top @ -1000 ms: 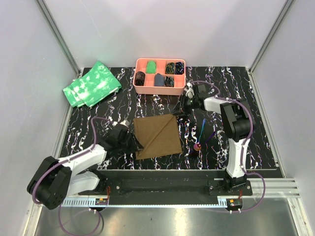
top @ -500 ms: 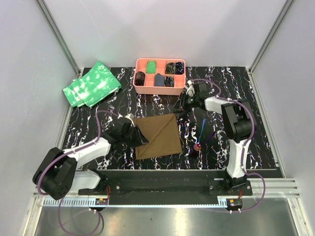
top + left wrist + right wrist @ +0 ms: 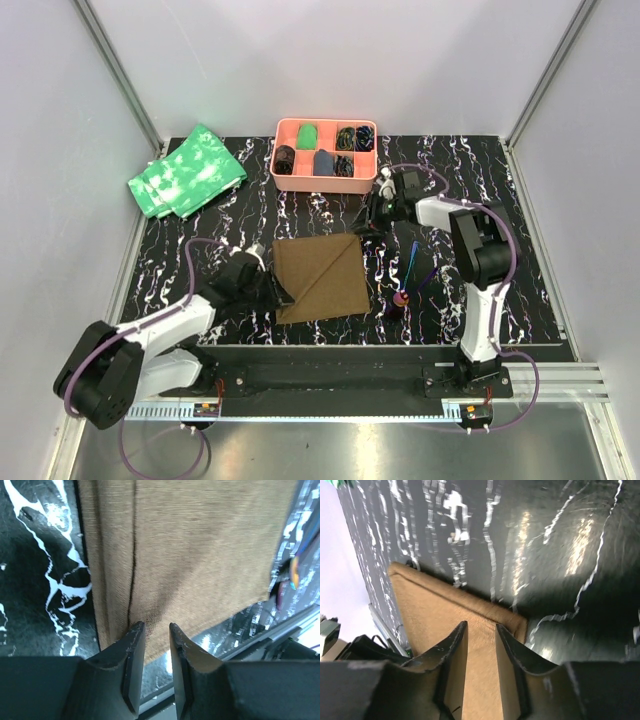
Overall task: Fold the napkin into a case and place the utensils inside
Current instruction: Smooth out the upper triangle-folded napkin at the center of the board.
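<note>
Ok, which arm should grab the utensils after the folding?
Right, I'd say. The utensils lie right of the napkin, on the right arm's side; the left arm is at the napkin's left edge and would have to reach across it.

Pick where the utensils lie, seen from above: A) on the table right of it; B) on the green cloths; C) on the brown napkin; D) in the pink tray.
A: the utensils lie on the table right of the napkin, apart from it.
</note>
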Motion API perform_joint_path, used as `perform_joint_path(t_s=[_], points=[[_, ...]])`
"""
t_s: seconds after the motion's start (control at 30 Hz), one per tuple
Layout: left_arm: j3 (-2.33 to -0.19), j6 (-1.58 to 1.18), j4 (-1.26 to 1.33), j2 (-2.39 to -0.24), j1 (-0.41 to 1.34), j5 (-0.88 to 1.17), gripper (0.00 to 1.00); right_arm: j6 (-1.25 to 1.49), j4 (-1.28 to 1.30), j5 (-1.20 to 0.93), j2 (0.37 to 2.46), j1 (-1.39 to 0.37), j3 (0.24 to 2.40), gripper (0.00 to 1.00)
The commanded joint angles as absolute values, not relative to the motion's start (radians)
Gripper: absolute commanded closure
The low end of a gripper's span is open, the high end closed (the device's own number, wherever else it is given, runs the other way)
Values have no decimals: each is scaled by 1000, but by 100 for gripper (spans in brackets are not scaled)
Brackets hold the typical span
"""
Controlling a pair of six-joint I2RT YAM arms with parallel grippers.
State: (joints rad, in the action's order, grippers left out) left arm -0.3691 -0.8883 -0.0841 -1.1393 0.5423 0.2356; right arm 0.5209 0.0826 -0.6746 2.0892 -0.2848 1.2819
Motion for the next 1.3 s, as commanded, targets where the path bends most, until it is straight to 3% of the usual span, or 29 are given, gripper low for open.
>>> perform_joint_path(t_s=[0.0,0.27,0.63,0.9,1.27], points=[[-408,-876,-141,-1033,538,229,70,482,137,-586,1905,-281,1276,60],[-402,-893,-138,-997,535,259,70,589,57,-669,1802,-337,1183,57],[-315,-904,-74,-1045,531,249,71,794,-264,-785,1881,-583,1057,60],[-241,-919,-68,-1015,529,236,71,848,-423,-833,1982,-586,966,64],[-224,-930,-41,-1032,529,242,73,850,-416,-811,1970,-640,960,67]])
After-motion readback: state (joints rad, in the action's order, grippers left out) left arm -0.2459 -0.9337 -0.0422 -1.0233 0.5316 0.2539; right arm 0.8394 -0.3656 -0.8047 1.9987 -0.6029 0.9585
